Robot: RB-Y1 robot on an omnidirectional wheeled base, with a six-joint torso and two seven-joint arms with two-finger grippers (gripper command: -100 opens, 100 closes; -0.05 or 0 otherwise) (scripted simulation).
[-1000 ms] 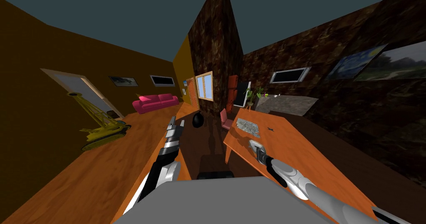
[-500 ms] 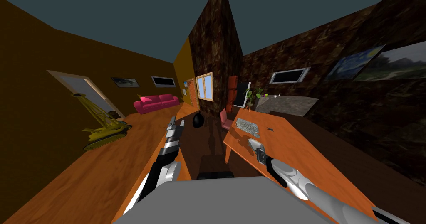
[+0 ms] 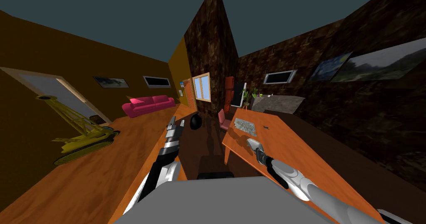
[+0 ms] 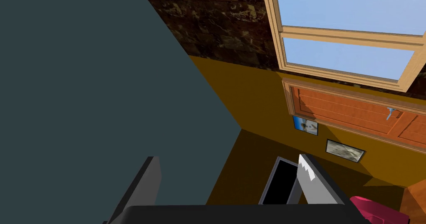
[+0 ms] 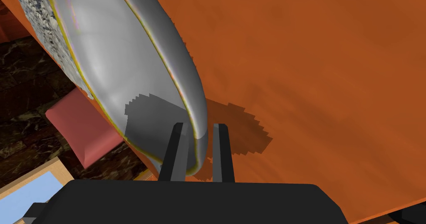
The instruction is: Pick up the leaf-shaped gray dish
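Right wrist view: our right gripper [image 5: 199, 150] is clamped on the near rim of the leaf-shaped gray dish [image 5: 125, 63]. One blade lies inside the bowl and one outside, with only the rim's thickness between them. The dish stands tilted up from the fingers, its yellow-edged rim running away from us. Our gripper throws a jagged shadow across the dish and onto the orange table [image 5: 316, 67] just beside the blades. Beyond the dish's far end shows a speckled gray mat [image 5: 31, 24], and past the table edge a pink chair [image 5: 79, 130].

In the head view the right gripper [image 3: 258, 151] reaches over the near part of the table [image 3: 299, 151], with the dish [image 3: 253, 143] at its tip and the mat [image 3: 245, 126] farther along. The dish shows there as a pale patch, much as it did a second ago. The whole room has also slid sideways since half a second ago (that is our own head or torso moving, not the furniture). We take this to mean the grasp has held but we see no lift yet; what remains is to carry the dish higher without it pivoting in so thin a pinch.

Our left gripper [image 3: 172, 126] is held out ahead on the left, away from the table, blades spread and empty [image 4: 226, 158].
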